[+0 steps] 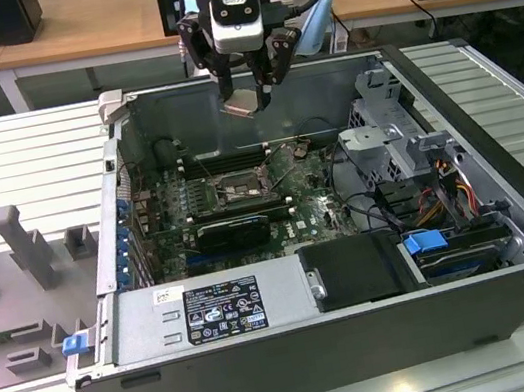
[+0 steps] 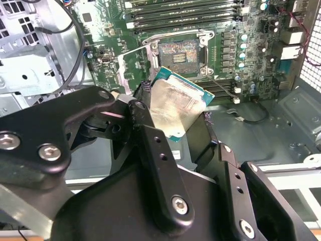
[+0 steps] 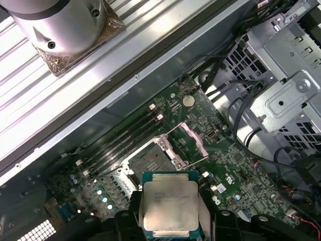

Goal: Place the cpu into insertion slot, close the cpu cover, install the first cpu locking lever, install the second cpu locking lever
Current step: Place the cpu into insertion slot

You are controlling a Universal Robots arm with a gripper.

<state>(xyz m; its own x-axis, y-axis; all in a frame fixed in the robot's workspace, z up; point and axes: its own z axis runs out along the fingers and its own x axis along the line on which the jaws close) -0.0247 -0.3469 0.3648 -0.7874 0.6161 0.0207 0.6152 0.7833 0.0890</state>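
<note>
The cpu [image 2: 175, 108] hangs in the air, pinched by two opposite edges between the fingers of the tool [image 1: 247, 97]. It is high over the open case [image 1: 368, 335], near the case's far wall in the exterior view. The chip sits tilted in the grip, not level.

The slot [image 3: 150, 161] lies well below on the board [image 3: 235, 175] with its centre bare. The cover [image 3: 188, 143] stands swung up just beside it.

- **Slipping:** the hold is only on thin edges, so the chip could slip or twist further and drop onto the board.
- **Going in crooked:** if it goes down tilted or turned the wrong way, a corner would likely meet the slot's contacts first and bend them.
- **Snagging:** the raised cover is close enough to catch a finger or the chip's edge. The loose cables [image 1: 340, 177] at the board's side could also snag the tool.
</note>
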